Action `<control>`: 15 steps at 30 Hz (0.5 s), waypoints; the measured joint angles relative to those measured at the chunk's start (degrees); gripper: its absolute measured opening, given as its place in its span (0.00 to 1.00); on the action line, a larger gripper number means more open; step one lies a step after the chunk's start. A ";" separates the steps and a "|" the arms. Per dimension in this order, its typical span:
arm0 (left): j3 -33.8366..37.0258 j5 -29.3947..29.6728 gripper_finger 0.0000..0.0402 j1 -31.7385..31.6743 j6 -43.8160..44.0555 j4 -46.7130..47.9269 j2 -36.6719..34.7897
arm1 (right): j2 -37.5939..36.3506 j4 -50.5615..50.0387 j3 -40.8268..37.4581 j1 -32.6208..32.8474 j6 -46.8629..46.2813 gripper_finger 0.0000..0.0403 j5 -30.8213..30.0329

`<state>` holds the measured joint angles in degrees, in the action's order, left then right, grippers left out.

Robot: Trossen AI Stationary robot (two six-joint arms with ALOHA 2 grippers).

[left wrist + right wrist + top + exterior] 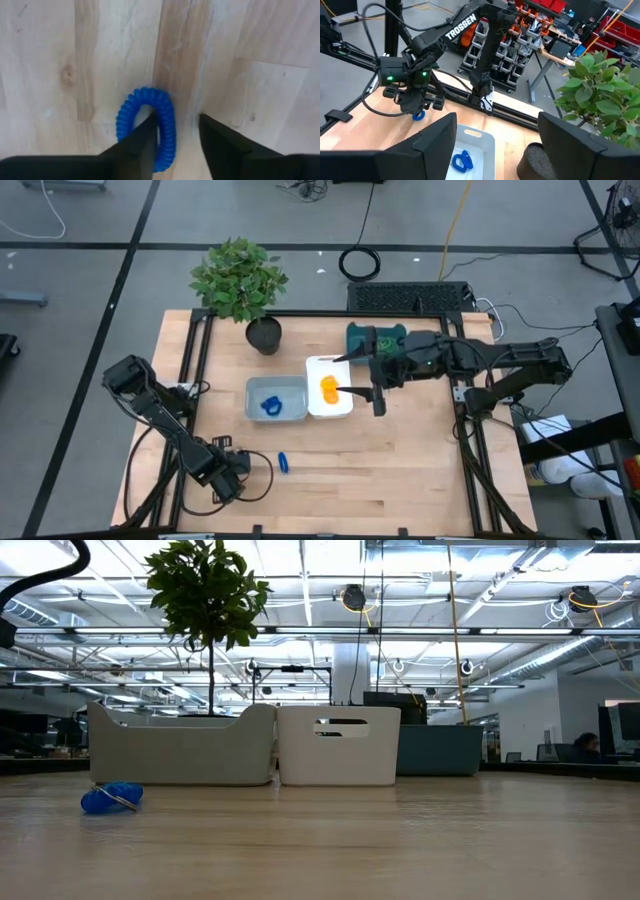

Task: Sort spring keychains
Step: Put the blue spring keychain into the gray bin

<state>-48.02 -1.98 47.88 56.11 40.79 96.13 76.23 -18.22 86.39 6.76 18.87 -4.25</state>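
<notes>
A blue spring keychain (159, 125) lies flat on the wood near the table's front left, and it also shows in the high view (283, 463) and the low view (110, 797). My left gripper (177, 132) points down over it, open. One finger stands inside the loop and the other outside it. More blue keychains (270, 406) lie in the grey tray (290, 390). Orange ones (329, 388) lie in the white tray (340, 408). My right gripper (497, 120) hangs open above the trays with nothing between its fingers. My left gripper comes from above with its fingers pointing down. One side of the blue loop (170, 135) runs between them. One finger (142, 137) is inside the loop and the other (217, 140) is clear outside it. Whether the inner finger touches the coil I cannot tell.
A dark green tray (362, 337) sits under the right arm beside the white one. A potted plant (240, 278) stands at the far edge. Black frame rails (190, 370) run along both table sides. Bare wood (400, 480) spreads across the near right.
</notes>
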 joint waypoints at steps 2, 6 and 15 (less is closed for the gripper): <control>0.05 -0.11 0.31 0.00 -0.07 -0.33 -0.01 | 0.00 0.05 0.00 0.36 0.22 0.65 0.02; 0.08 -0.44 0.20 0.00 0.36 -0.56 -0.01 | 0.02 0.47 0.00 1.09 1.06 0.65 -0.02; 0.10 0.02 0.03 -0.59 4.21 -0.91 -0.28 | 0.02 1.73 0.00 2.70 1.52 0.65 -0.11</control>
<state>-47.92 -1.96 47.29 60.32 39.88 95.84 76.25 -16.49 86.39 9.46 20.39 -4.36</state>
